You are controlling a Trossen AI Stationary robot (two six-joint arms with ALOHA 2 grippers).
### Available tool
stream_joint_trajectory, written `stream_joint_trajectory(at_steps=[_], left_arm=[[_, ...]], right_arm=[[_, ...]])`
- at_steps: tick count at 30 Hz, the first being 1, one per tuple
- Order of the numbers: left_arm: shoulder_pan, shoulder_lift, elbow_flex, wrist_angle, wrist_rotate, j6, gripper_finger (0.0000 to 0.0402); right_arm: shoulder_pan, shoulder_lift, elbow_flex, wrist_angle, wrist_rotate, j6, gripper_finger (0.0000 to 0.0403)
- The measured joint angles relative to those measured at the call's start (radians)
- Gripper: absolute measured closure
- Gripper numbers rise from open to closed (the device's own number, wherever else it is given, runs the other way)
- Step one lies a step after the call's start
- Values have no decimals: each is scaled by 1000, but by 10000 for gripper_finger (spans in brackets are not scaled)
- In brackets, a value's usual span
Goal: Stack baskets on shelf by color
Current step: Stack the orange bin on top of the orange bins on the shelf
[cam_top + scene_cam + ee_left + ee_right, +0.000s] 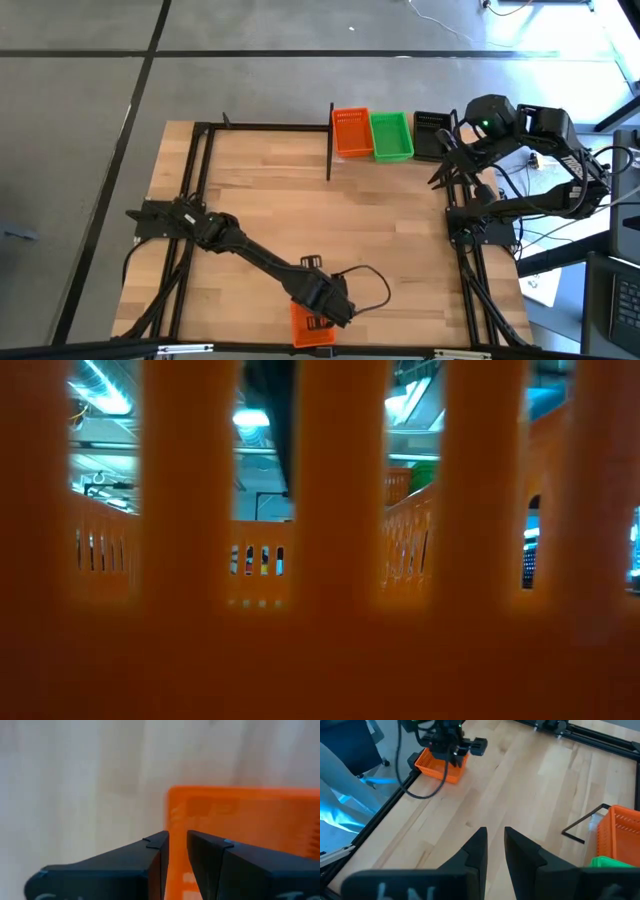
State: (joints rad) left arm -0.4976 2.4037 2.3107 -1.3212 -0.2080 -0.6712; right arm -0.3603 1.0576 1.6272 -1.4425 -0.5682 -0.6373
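A: Baskets! One orange basket (312,327) sits at the near edge of the table (380,220), right in front of the low camera, so that view is nearly all orange wall.

B: What is the left gripper (325,305) doing?

A: It is down over that basket. In its wrist view its two fingers (155,855) are part open above the basket's thin side wall. It is not grasping the basket yet.

B: Where are the other baskets?

A: On the shelf (400,160) at the far side of the table. There is an orange one (351,132), then a green one (391,136) right beside it, then a black one (431,133) next to the green.

B: And the right gripper (447,170)?

A: It hangs near the black basket, well apart from the left arm. Its fingers (476,851) have a small gap and nothing is between them.
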Motion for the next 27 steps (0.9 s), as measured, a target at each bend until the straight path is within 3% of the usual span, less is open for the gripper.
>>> stream_joint_trajectory(at_steps=[14, 27], left_arm=[[-2, -2, -4, -14, -12, 27, 341], [-2, -2, -192, 87, 76, 23, 340]], right_arm=[[0, 0, 0, 1, 0, 3, 340], [0, 0, 0, 1, 0, 5, 340]])
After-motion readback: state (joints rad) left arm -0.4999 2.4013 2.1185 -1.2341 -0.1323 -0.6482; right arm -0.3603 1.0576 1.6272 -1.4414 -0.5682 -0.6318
